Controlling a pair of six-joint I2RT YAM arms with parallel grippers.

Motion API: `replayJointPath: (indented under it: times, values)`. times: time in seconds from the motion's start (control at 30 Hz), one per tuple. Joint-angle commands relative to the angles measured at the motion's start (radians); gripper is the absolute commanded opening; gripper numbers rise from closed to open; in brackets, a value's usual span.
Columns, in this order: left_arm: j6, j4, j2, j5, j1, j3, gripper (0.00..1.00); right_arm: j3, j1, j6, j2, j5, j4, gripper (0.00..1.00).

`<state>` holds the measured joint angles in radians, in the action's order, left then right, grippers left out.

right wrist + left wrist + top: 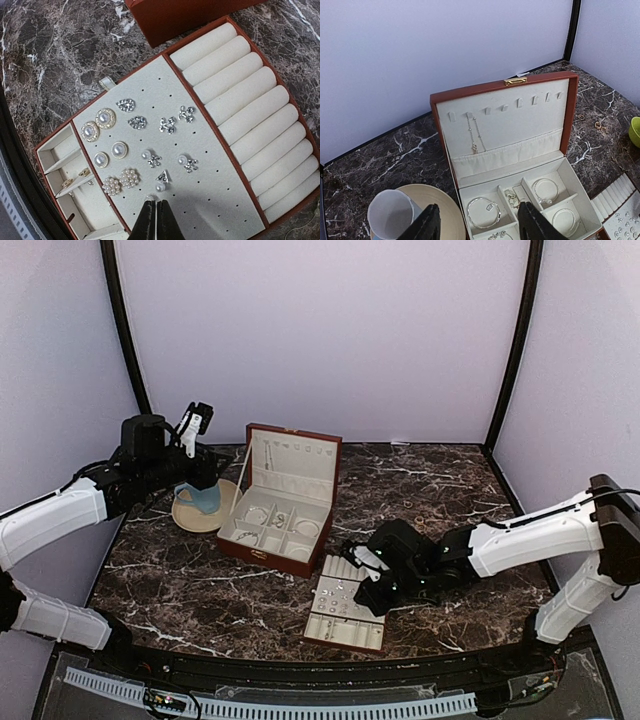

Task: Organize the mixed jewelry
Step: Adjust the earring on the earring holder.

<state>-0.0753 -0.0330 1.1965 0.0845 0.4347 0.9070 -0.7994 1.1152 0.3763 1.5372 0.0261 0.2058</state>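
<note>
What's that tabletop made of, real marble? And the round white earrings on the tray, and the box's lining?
The tabletop looks like polished dark brown marble with white veins, though it could be printed laminate. The round white earrings look like glossy pearls, real or imitation, in gold-toned rims. The box lining seems matte cream fabric, velvet-like, showing no shine.

An open reddish-brown box [293,462] stands mid-surface [450,490]. A mug [205,498] sits on a cream plate [192,519] near the left edge. A slotted tray [345,630] lies by the near edge.
</note>
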Motion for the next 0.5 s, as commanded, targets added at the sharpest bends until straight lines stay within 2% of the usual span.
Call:
replayJointPath:
  times: [0.0,0.07,0.23,0.47]
  values:
    - [-0.009,-0.015,-0.032,-0.011,-0.002,-0.017,0.56,0.007,-0.005,0.013,-0.053,-0.022,-0.012,0.06]
    - [-0.009,-0.016,-0.035,-0.013,-0.002,-0.017,0.56,0.006,-0.015,0.028,-0.069,-0.022,-0.016,0.09]
    - [0.004,-0.020,-0.047,-0.038,-0.002,-0.023,0.60,0.009,-0.067,0.072,-0.119,-0.052,-0.036,0.28]
    - [0.035,-0.032,-0.066,-0.137,-0.007,-0.035,0.77,0.001,-0.161,0.114,-0.179,-0.141,-0.011,0.50]
